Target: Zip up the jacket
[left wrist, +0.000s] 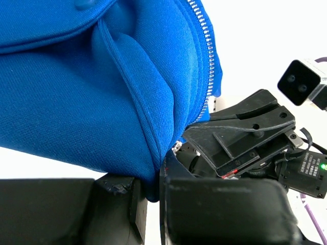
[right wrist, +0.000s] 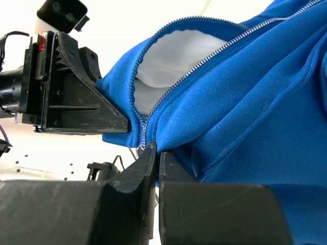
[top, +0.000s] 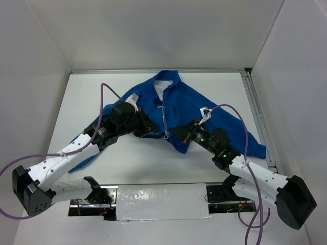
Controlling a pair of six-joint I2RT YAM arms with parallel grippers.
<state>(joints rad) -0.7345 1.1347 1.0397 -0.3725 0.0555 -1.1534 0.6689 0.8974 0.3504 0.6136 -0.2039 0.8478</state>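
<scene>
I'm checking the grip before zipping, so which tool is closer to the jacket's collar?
Left. The left tool grips the jacket hem left of the zipper, below the collar; the right tool pinches the hem farther down, right of the zipper.

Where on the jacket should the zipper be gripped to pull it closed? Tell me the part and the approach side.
Grip the zipper at its bottom end by the hem, coming from the near side. The jacket lies collar-far, so the teeth run away from the arms and the pull goes that way. The left gripper and right gripper both pinch fabric there now.
</scene>
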